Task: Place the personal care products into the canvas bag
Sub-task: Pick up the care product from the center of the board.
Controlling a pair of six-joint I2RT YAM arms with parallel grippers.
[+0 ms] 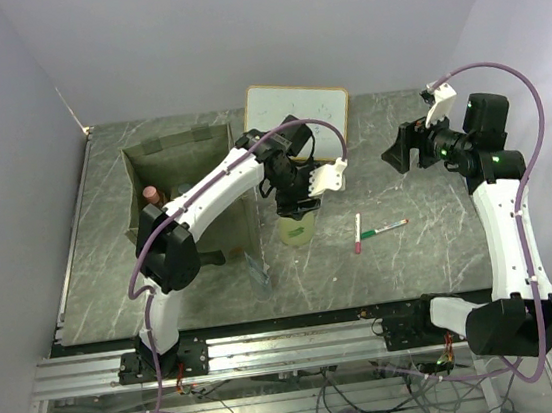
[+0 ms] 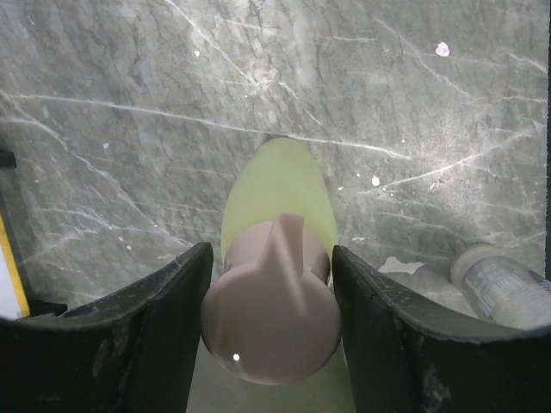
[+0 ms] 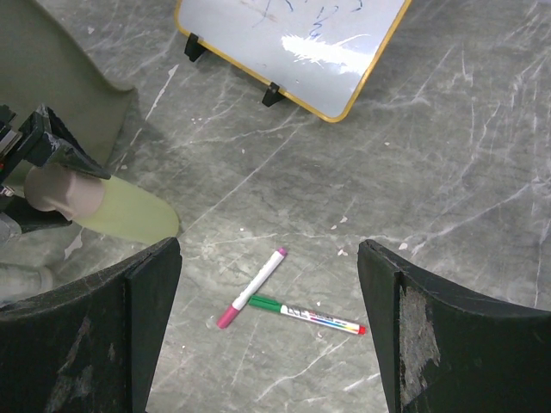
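A yellow-green bottle (image 1: 297, 228) with a peach pump head (image 2: 271, 318) stands on the table just right of the olive canvas bag (image 1: 182, 163). My left gripper (image 1: 294, 204) comes down over it, its jaws part open on both sides of the pump head (image 3: 60, 189). A bottle with a pink cap (image 1: 151, 194) shows inside the bag. A clear bottle (image 2: 501, 289) stands on the table beside the pump bottle. My right gripper (image 1: 402, 151) hangs open and empty above the right half of the table, over the two markers.
A wood-framed whiteboard (image 1: 296, 109) leans behind the left gripper. A pink-tipped marker (image 3: 254, 288) and a green-capped marker (image 3: 306, 315) lie crossed at mid-table. The marble table (image 1: 432, 248) ends at a metal rail in front.
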